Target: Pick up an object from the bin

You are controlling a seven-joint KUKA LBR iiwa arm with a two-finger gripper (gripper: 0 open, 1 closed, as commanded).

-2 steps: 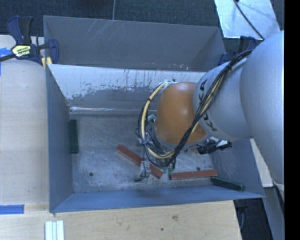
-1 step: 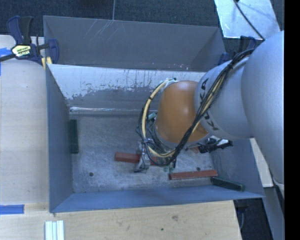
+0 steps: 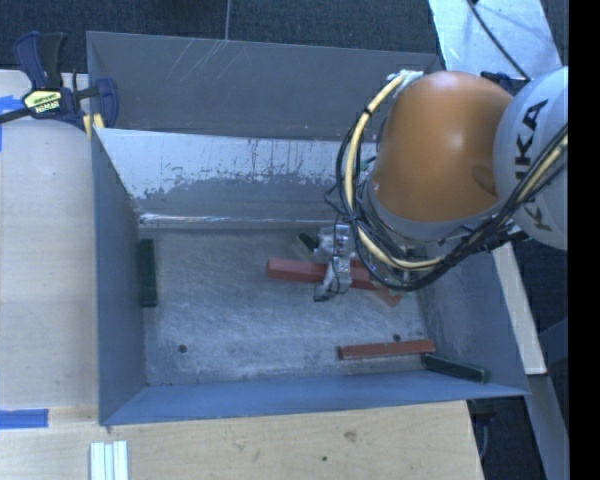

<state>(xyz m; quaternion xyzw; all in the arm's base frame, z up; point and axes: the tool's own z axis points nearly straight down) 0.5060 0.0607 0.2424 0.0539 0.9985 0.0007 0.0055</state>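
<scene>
Camera view: gripper (image 3: 329, 273) down at a red-brown stick (image 3: 292, 270) mid-floor in the bin (image 3: 115, 268).
The stick lies flat, running left to right, with its middle hidden beneath the gripper. I cannot tell whether the jaws are wide or narrow. It looks thin, stiff and light, so a pinch across its narrow width near the middle should suit; taken at an end, it may tip. 1 similar stick (image 3: 385, 349) lies well apart, near the front wall.
</scene>
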